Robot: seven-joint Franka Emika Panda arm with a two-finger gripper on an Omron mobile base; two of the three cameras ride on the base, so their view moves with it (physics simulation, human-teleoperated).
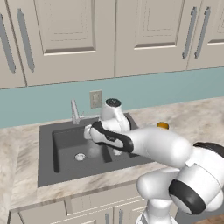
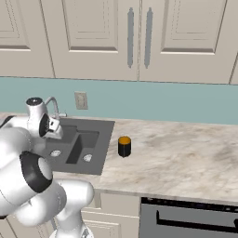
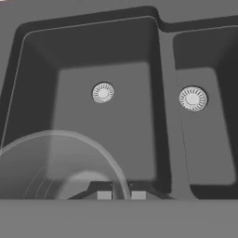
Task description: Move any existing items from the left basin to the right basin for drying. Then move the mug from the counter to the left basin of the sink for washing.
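Gripper (image 3: 121,194) above the wide left basin (image 3: 74,116) of the dark grey sink (image 1: 46,175), jaws clamped on the rim of the clear glass tumbler (image 3: 60,162). The narrower right basin (image 3: 204,139) lies alongside. The black mug (image 2: 124,146) stands on the marble counter (image 2: 186,158), just beside the sink.

base cams flank sink (image 1: 46,168), hand cam overhead

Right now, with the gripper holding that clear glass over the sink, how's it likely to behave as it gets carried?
The glass tumbler looks thin and smooth, so probably slippery and fragile. The gripper pinches only its rim wall, so it may swing or tilt. Dropped into the left basin, it would likely roll.
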